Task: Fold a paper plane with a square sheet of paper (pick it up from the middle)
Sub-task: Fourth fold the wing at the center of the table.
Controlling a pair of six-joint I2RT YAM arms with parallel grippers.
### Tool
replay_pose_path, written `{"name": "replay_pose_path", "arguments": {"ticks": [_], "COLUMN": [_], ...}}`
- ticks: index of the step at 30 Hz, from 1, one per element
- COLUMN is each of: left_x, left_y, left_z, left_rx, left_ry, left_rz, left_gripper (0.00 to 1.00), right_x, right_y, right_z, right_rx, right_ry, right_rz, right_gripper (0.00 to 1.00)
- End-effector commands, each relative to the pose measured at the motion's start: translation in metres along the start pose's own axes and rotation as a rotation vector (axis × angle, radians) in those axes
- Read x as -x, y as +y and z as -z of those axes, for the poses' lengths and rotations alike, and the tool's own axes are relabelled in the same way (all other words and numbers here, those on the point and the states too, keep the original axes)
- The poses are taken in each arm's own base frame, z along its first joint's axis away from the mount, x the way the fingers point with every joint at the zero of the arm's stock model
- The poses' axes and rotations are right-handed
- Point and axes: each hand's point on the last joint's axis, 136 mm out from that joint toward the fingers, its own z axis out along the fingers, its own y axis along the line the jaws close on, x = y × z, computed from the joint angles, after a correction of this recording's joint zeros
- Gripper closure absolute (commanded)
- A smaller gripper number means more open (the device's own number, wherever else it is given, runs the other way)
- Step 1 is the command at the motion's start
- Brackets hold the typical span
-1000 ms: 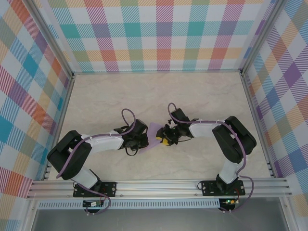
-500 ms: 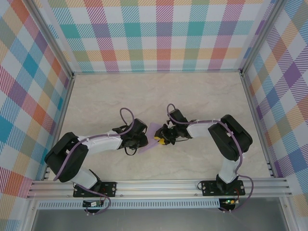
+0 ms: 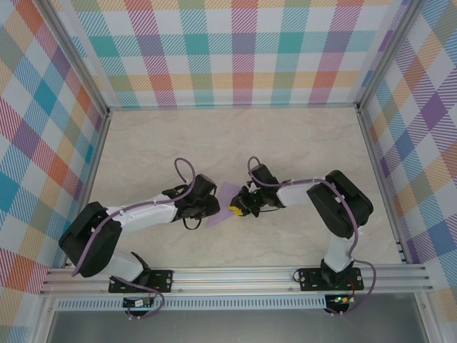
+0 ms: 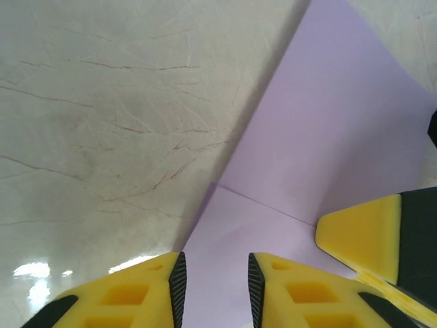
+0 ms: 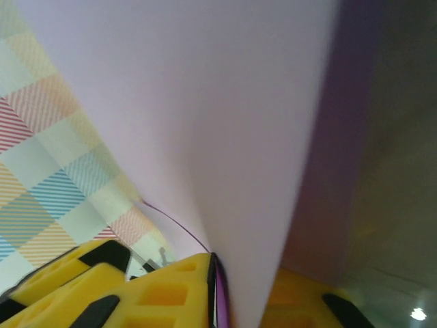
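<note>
A pale, marble-veined tabletop (image 3: 285,143) fills the middle of the frame under even light. Pastel plaid walls (image 3: 243,50) close it in at top, left and right. Grooved aluminium rails (image 3: 235,275) cross the bottom, and slim metal posts (image 3: 77,64) run into the upper corners.

The top view is bright and evenly lit from overhead. The arms (image 3: 143,212) cast only faint, soft shadows on the pale table (image 3: 214,143), and the picture is sharp to its corners. In the left wrist view the table's veins are crisp. Two white glare spots sit near the lower left corner, and a narrow dark shadow runs along the left edge of the paper (image 4: 341,137). In the right wrist view the paper is too close to the lens, so it looks smeared and washed pale, with its right side in deep shade. The wall (image 5: 41,157) behind is fairly sharp.
</note>
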Motion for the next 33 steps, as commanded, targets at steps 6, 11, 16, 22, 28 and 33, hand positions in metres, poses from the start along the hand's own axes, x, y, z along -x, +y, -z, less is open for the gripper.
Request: {"name": "replay_pose_path", "arguments": {"ticks": [6, 11, 16, 22, 28, 33], "left_x": [0.009, 0.013, 0.013, 0.007, 0.012, 0.013], "left_y": [-0.006, -0.013, -0.028, -0.035, -0.034, -0.035], "left_z": [0.031, 0.048, 0.056, 0.058, 0.064, 0.067], "left_rx": [-0.049, -0.117, -0.196, -0.208, -0.193, -0.194], "left_ry": [-0.07, -0.113, -0.141, -0.161, -0.198, -0.213], "left_rz": [-0.059, -0.101, -0.167, -0.236, -0.247, -0.253], "left_gripper": [0.39, 0.27, 0.23, 0.21, 0.2, 0.19], "right_x": [0.002, 0.003, 0.005, 0.013, 0.018, 0.02], "right_y": [-0.006, 0.0, 0.001, 0.009, 0.041, 0.057], "right_z": [0.019, 0.036, 0.049, 0.064, 0.085, 0.109], "right_rx": [-0.11, -0.168, -0.217, -0.237, -0.21, -0.208], "right_ry": [-0.063, -0.107, -0.15, -0.233, -0.307, -0.379], "right_rz": [0.026, 0.052, 0.053, 0.065, 0.147, 0.191], "right_gripper": [0.93, 0.93, 0.94, 0.95, 0.95, 0.94]}}
